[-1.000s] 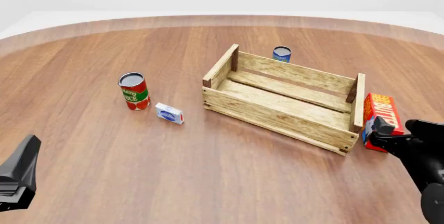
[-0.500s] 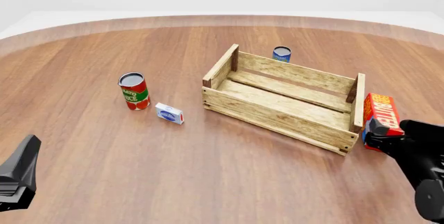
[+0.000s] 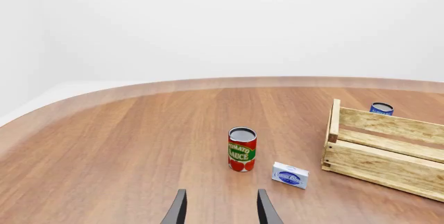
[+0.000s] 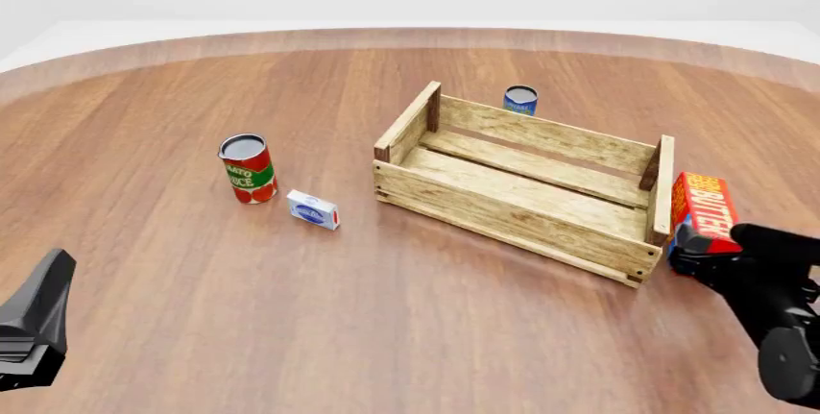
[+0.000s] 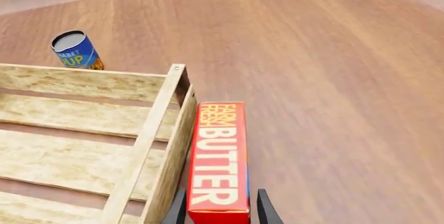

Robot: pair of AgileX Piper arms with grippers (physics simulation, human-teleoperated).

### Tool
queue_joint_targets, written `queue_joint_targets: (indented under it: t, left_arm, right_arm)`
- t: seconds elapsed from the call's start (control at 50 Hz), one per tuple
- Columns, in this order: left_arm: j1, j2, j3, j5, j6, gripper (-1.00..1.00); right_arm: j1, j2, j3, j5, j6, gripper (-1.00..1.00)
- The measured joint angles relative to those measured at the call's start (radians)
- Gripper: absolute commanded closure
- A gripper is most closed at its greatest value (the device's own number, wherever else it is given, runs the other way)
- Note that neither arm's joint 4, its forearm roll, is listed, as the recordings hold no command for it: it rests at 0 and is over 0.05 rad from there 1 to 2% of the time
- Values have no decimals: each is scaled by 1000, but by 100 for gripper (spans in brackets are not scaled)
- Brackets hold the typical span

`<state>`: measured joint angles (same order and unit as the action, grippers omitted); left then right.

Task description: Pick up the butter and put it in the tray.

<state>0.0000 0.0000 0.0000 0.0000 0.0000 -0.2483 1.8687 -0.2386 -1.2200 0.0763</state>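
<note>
Hidden and cropped bits

Front view: right gripper (image 4: 702,244) covers the butter's (image 4: 706,205) near end, contact unclear; left gripper (image 4: 33,323) cut by the frame edge, jaws unreadable. Right wrist view: fingertips (image 5: 262,209) cropped at the edge, tray (image 5: 149,146) cut off, its wall hides the blue can's (image 5: 76,51) base. Small white-and-blue box (image 4: 313,209) print too small to read.

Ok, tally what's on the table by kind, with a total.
Cans: 2, tomato sauce can and blue can
Cartons: 2, butter and small white box
Crates: 1, tray
Total: 5
</note>
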Motion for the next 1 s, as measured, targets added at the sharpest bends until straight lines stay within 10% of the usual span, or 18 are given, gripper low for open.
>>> queue_joint_targets:
  t: [0.68, 0.7, 1.0]
  left_arm:
    - [0, 0, 0, 0, 0, -100]
    - [0, 0, 0, 0, 0, -100]
    - [0, 0, 0, 0, 0, -100]
  right_arm:
    - [2, 79, -35, 0, -3, -100]
    - [2, 79, -35, 0, -1, 100]
    - [14, 64, -20, 2, 0, 100]
